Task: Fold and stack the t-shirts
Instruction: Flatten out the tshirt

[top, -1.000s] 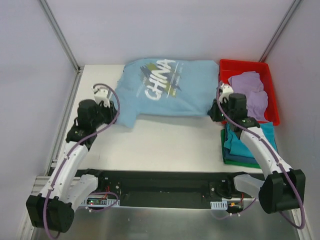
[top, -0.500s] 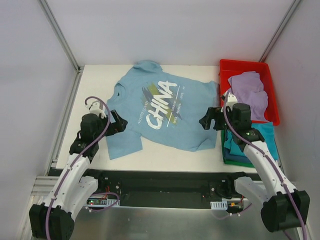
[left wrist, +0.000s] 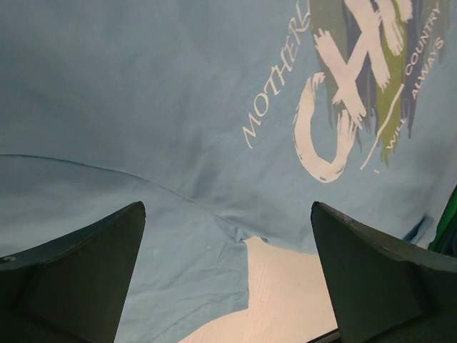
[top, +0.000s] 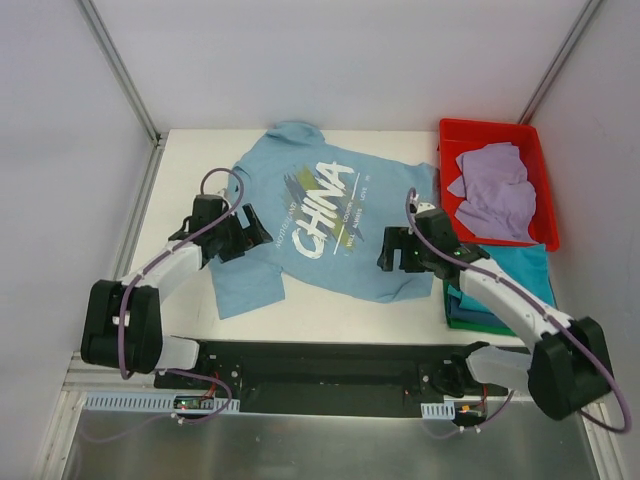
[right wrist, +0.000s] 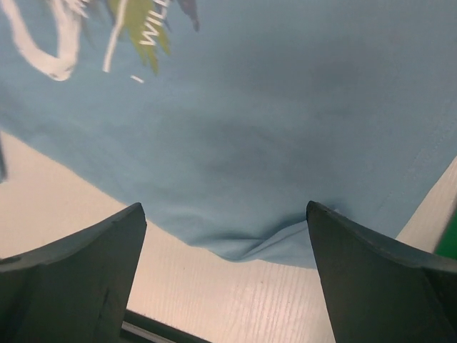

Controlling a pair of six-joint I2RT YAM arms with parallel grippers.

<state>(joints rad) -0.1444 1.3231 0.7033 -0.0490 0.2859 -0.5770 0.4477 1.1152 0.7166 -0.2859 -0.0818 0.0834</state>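
We see L gripper (top: 250, 232) & R gripper (top: 390, 250) both spread wide, nothing held, over near side of light blue CHINA tee (top: 335, 215), spread print-up mid counter (top: 190, 160), teal/blue/green folded tees (top: 528, 266) stacked at R, lavender tee (top: 495, 190) in red bin (top: 452, 135) beyond.

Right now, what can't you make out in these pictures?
- Top view: folded stack, partly under the right arm; shirt count unclear.
- Top view: red bin floor, covered by the lavender shirt.
- Left wrist view: blue shirt print, cut off by the top edge.
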